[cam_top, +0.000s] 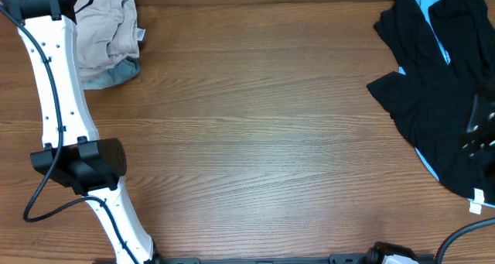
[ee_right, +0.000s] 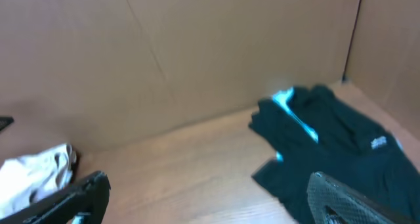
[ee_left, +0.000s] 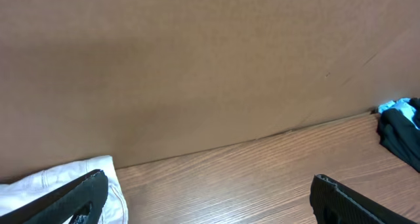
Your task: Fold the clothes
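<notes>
The wooden bench (cam_top: 263,140) fills the overhead view, its grain running left to right. A plain brown cardboard wall (ee_left: 197,66) stands along its far edge.

A heap of black garments (cam_top: 433,86) with light-blue trim spreads over the far right of the bench, from the back edge down toward the front. A blurred dark shape at the right edge lies over this heap, and its details cannot be made out.

The white left arm (cam_top: 58,86) reaches up the left side of the bench to the far left corner.

In that corner lie the cream shorts (cam_top: 108,28), crumpled in a loose bundle against the wall. They are well apart from the black heap. A piece of light-blue denim (cam_top: 116,74) shows from under their front edge.

The left gripper (ee_left: 209,180) is released, its two dark fingers (ee_left: 72,198) spread wide with nothing between them. The left-hand finger overlaps the cream cloth in the wrist view, and whether it touches cannot be told.

The right gripper (ee_right: 209,178) is likewise released, with bare bench between its fingers (ee_right: 354,198). The black heap lies behind one finger and the cream shorts are far off to the left.

A small white tag (cam_top: 141,35) sticks out at the right edge of the cream shorts.
</notes>
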